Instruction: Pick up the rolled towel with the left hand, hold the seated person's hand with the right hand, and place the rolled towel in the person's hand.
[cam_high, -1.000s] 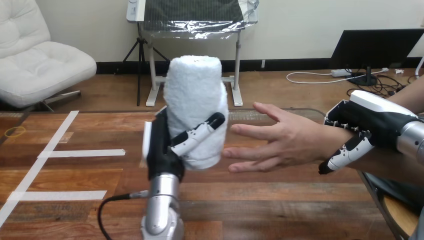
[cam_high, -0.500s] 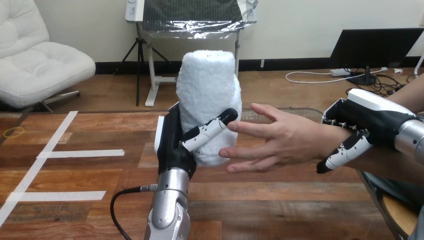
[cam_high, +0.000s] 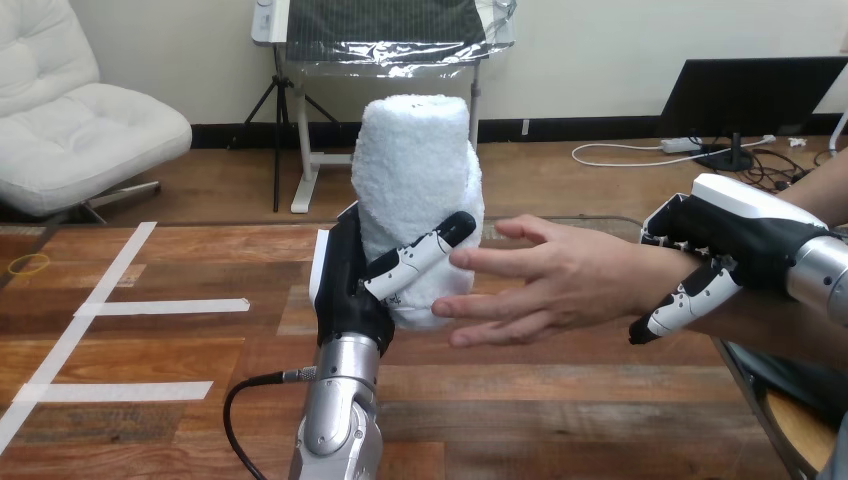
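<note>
Head view: left hand (cam_high: 345, 290) holds rolled towel (cam_high: 415, 170) at person's fingertips (cam_high: 472, 258).

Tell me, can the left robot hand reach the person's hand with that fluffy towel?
Probably yes. The left robot hand holds the rolled towel upright, right beside the fingertips of the person's hand, which is open, and nothing stands between them. The right robot hand grips the person's wrist.

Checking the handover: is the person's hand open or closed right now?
Open: the person's hand has its fingers stretched out toward the rolled towel, none curled round it.
</note>
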